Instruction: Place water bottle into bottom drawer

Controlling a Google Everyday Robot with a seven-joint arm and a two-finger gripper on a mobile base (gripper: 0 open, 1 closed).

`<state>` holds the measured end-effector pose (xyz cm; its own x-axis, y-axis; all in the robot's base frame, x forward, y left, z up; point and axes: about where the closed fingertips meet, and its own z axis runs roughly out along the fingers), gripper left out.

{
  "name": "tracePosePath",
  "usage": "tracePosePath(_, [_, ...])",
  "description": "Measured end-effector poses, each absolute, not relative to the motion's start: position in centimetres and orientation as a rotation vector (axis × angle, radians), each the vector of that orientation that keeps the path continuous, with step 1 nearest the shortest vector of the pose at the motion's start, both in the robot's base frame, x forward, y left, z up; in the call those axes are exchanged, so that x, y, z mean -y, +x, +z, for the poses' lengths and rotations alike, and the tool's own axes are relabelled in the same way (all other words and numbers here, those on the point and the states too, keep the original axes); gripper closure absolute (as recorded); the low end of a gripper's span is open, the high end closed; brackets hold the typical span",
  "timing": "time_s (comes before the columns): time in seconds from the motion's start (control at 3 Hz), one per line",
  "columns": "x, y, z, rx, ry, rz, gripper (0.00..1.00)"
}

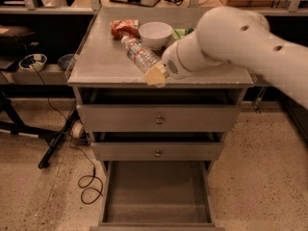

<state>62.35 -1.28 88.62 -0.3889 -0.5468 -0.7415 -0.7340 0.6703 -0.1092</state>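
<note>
So the gripper (157, 75) sits right at the front edge of the cabinet top (106, 64), a pale tan tip poking out of the fat white arm (231, 37) that comes in from the right. The water bottle (140, 56) has its bottom end right up against the gripper and runs away from it up and to the left, cap end farthest off. It looks like it's lying at a slant over the top. Honestly can't tell whether the jaws are clamped on it or just touching it, since the arm hides that part.

Past the bottle's cap end, well beyond the gripper, there's a red snack packet (123, 28). A white bowl (155, 34) stands just behind the gripper, close beside the bottle's middle. Something green (182, 32) peeks out next to the bowl, half hidden by the arm.

Straight below the gripper are the top drawer (159, 118) and the middle drawer (157, 152), each with a round knob. Below those, well apart from the gripper, the bottom drawer (156, 191) is pulled out toward the camera, its plain grey inside showing. A black cable (89, 186) loops on the floor down to the left.
</note>
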Motion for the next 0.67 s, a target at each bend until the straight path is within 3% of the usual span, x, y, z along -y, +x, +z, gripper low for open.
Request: tracePosePath(0.67, [1.7,58.8,89.6,-1.988,-1.326,0.512,1.00])
